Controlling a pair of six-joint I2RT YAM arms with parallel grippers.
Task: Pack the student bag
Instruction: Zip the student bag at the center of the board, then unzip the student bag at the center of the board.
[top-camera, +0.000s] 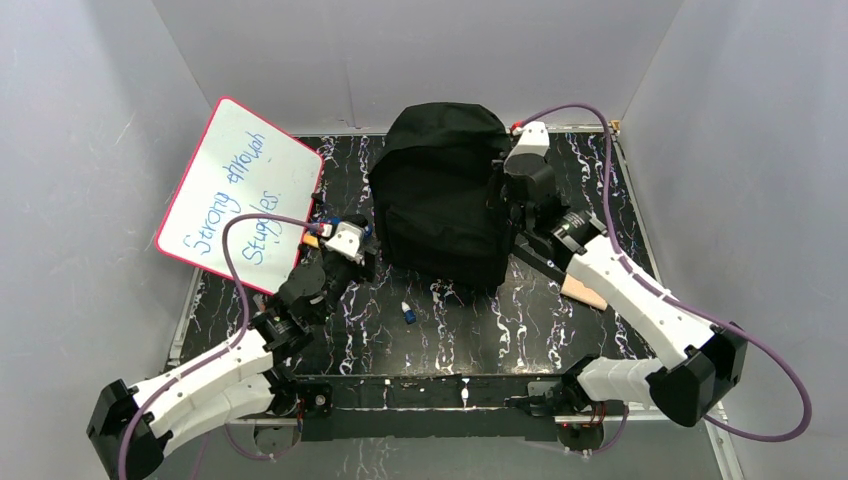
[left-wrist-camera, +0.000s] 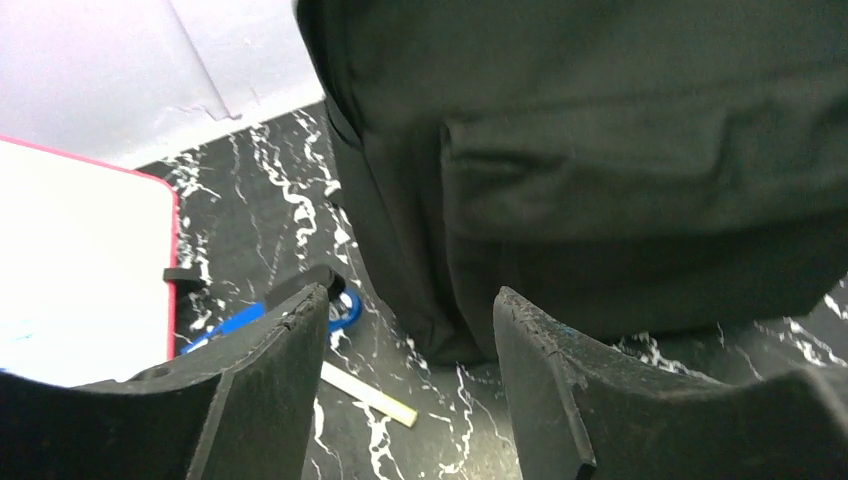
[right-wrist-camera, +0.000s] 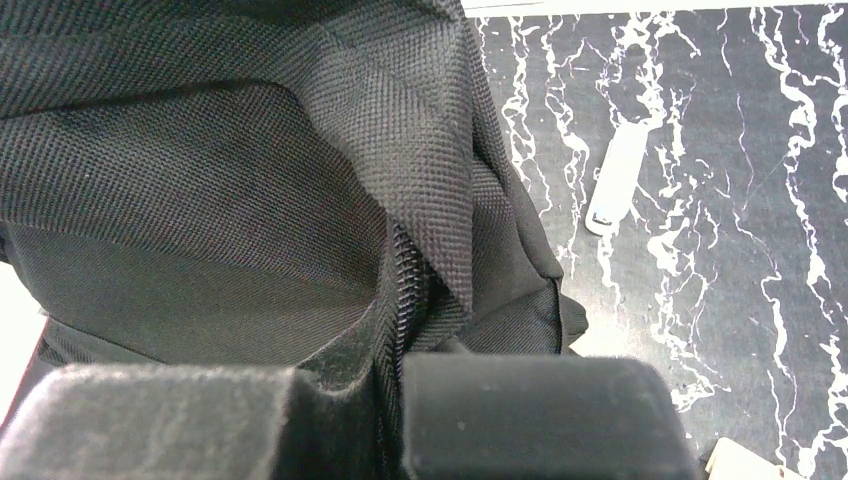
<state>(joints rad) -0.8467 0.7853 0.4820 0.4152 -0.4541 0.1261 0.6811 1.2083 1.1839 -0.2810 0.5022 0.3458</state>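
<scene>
**Black student bag pinched at one side**

It stands upright at the middle back of the marbled table. The right gripper seems clamped on a fabric fold by the zipper. The left gripper gapes wide and empty, near its lower corner.

The student bag is matt, coarse-woven black cloth; the table looks glossy, white-veined black marble.
</scene>
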